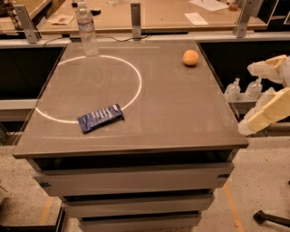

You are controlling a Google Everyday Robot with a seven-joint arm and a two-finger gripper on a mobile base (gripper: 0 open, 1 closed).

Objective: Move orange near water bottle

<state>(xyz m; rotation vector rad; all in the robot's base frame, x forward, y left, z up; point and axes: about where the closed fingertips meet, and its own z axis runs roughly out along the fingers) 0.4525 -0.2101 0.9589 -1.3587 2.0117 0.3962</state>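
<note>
The orange (190,57) sits on the grey table top (172,113) near its far right corner. The water bottle (86,28), tall and clear with a white cap, stands upright at the far left edge of the table. My gripper (245,99) hangs off the table's right side, well above the top, with its two cream fingers (267,114) spread apart and nothing between them. It is well to the right of and nearer than the orange, touching nothing.
A blue snack packet (100,118) lies at the front left, on a white ring marked on the table. Small squat clear bottles (232,89) stand on a low shelf to the right, behind the gripper. A wooden bench (163,13) runs behind the table.
</note>
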